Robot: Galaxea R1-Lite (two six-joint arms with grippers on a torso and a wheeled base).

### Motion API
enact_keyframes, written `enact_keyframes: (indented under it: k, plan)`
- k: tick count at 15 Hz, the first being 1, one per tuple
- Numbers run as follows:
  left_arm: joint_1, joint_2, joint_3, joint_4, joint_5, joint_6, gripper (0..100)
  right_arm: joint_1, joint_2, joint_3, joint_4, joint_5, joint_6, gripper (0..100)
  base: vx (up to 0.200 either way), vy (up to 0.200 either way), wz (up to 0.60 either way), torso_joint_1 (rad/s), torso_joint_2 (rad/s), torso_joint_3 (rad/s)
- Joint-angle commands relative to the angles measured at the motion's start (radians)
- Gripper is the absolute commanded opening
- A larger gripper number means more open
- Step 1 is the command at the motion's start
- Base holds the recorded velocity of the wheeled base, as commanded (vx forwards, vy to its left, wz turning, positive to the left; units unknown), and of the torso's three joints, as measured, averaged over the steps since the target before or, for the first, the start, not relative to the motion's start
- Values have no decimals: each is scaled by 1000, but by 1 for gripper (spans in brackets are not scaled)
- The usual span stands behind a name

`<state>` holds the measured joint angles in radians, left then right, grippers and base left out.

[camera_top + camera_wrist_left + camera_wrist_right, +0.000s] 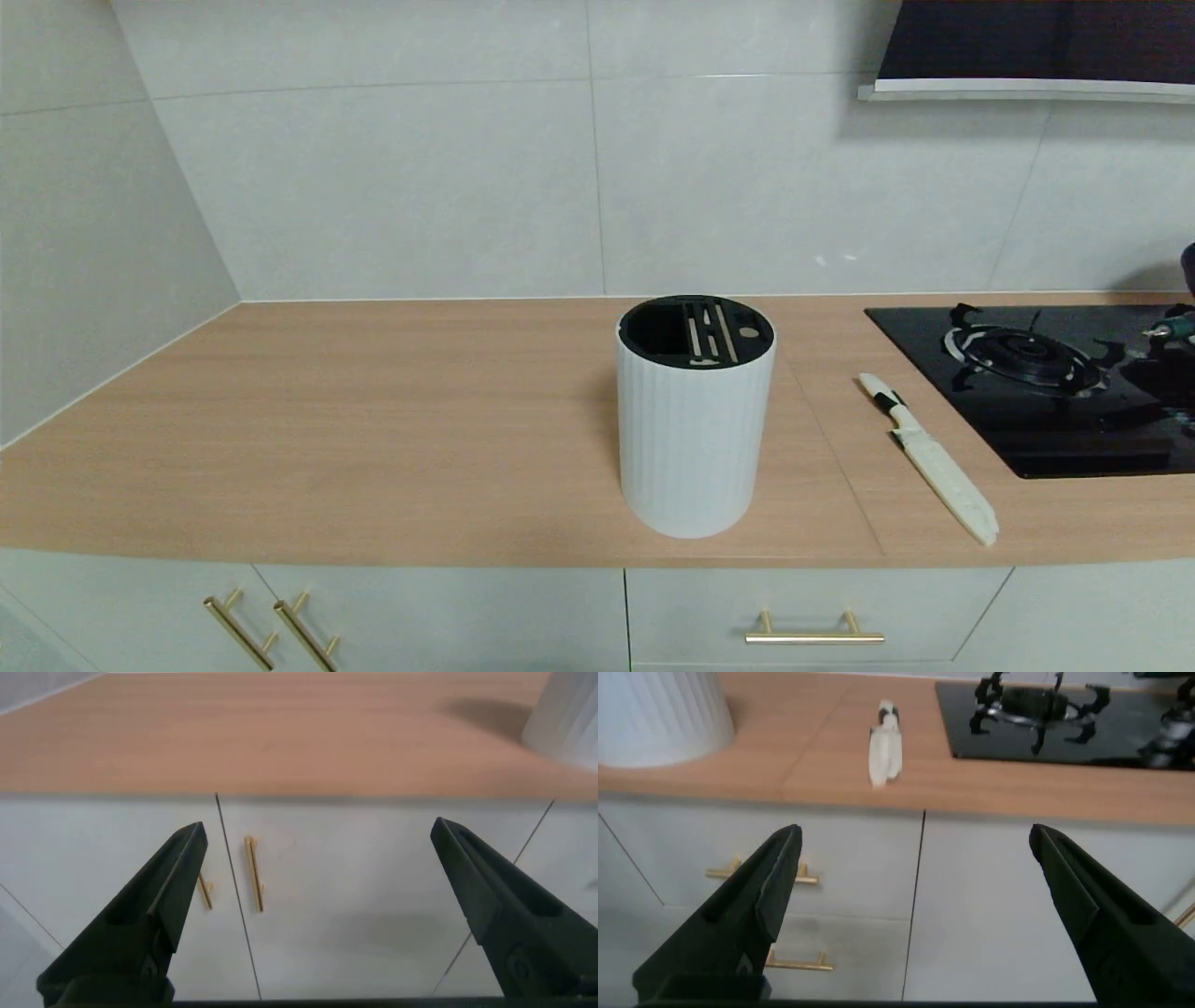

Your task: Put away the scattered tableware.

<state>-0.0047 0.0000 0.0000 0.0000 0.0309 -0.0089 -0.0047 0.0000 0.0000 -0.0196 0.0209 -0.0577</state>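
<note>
A white ribbed cylindrical holder [693, 420] with a black slotted top stands on the wooden counter near its front edge; its side shows in the left wrist view [566, 714] and the right wrist view [656, 714]. A white knife [926, 455] with a black band on its handle lies flat to the holder's right, beside the hob, blade tip toward the counter's front edge; the right wrist view also has the knife [885, 742]. My left gripper [318, 896] hangs open below counter height, facing the cabinet doors. My right gripper [915, 905] is open too, low before the drawers, under the knife.
A black gas hob [1036, 383] with a burner grate fills the counter's right end. The wooden counter [373, 420] stretches bare to the left, up to a tiled wall. Cabinet fronts carry gold handles [812, 637]. A range hood [1027, 56] hangs at the upper right.
</note>
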Motion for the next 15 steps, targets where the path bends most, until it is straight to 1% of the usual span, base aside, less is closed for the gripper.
enact_keyframes:
  k: [1, 10, 15]
  plan:
    - [0, 0, 0, 0, 0, 0, 100, 0, 2, 0, 0, 1, -1, 100, 0, 0, 0, 251, -535, -300]
    - [0, 0, 0, 0, 0, 0, 100, 0, 2, 0, 0, 1, -1, 100, 0, 0, 0, 270, -574, -305]
    - [0, 0, 0, 0, 0, 0, 100, 0, 2, 0, 0, 1, 1, 100, 0, 0, 0, 197, -401, -204]
